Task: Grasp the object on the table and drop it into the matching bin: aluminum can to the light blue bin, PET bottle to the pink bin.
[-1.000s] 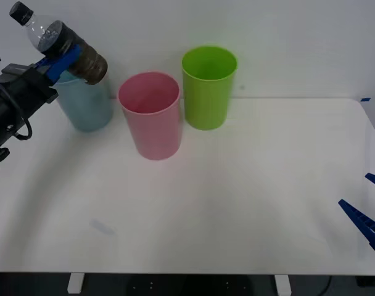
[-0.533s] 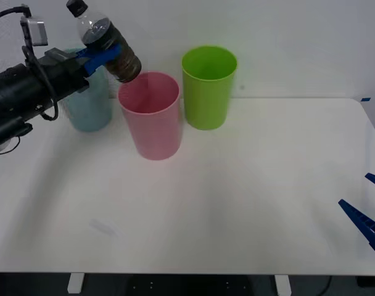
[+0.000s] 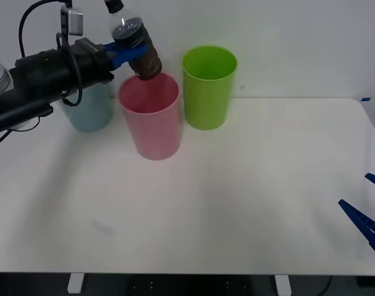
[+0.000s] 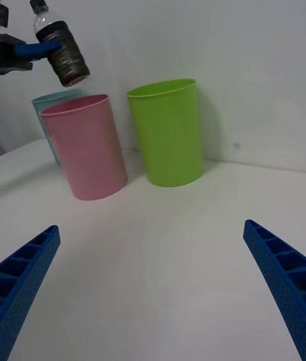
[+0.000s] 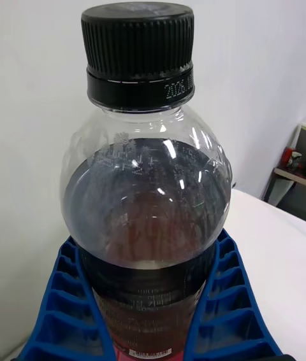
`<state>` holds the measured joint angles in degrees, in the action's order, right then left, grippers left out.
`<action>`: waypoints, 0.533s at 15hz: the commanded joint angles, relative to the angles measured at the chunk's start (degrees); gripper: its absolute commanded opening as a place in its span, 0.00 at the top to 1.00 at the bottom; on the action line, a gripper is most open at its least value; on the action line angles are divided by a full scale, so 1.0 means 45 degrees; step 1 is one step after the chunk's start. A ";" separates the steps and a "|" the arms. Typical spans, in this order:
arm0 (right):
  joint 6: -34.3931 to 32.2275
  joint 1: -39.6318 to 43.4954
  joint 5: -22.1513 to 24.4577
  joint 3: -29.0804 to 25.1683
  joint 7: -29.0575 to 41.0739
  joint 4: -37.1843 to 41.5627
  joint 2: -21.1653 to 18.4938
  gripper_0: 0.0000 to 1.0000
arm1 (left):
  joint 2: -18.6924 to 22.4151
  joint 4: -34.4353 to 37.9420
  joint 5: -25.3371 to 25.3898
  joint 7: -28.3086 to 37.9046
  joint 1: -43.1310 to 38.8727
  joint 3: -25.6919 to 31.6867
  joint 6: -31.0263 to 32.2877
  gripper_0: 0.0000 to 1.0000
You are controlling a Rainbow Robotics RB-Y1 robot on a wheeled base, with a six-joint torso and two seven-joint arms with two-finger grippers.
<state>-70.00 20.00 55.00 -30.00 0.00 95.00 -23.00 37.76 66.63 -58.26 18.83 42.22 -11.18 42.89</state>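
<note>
Blue ribbed fingers of the left gripper are clamping the PET bottle at its labelled body, upper left of the front frame; bottle is tilting, black cap pointing up and left, base hanging over the rear rim of the pink bin, not inside it; left wrist frame is showing the same bottle filling the centre, dark see-through label up to the shoulder, fingers pressing on both sides; cap band is reading "2026", remaining characters unreadable; dark label has small print at the bottom edge, too small to read; no brand legible.

Light blue bin is sitting behind the left arm, just beside the pink bin, far left of frame; lime green bin is standing just right of pink, slightly further back; all three upright on the white table.

Right gripper is idling at the lower right edge of the front frame, well above the table; its fingers are spread wide, holding nothing.
</note>
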 commanded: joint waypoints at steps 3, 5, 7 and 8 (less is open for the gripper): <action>0.0000 0.0000 0.0000 0.0000 0.0000 0.0000 0.0000 0.00 | -0.0013 -0.0021 -0.0080 -0.0025 -0.0008 0.0023 0.0117 1.00; 0.0000 0.0000 0.0000 0.0000 0.0000 0.0000 0.0000 0.00 | 0.0182 -0.0021 -0.0061 -0.0025 -0.0047 0.0023 0.0273 1.00; 0.0000 0.0000 0.0000 0.0000 0.0000 0.0000 0.0000 0.00 | 0.0417 -0.0021 0.0057 -0.0025 -0.0105 0.0004 0.0488 1.00; 0.0000 0.0000 0.0000 0.0000 0.0000 0.0000 0.0000 0.00 | 0.0495 -0.0021 0.0096 -0.0006 -0.0125 0.0023 0.0546 1.00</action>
<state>-70.00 20.00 55.00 -30.00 0.00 95.00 -23.00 39.71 66.53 -58.02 18.75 41.75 -11.13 45.13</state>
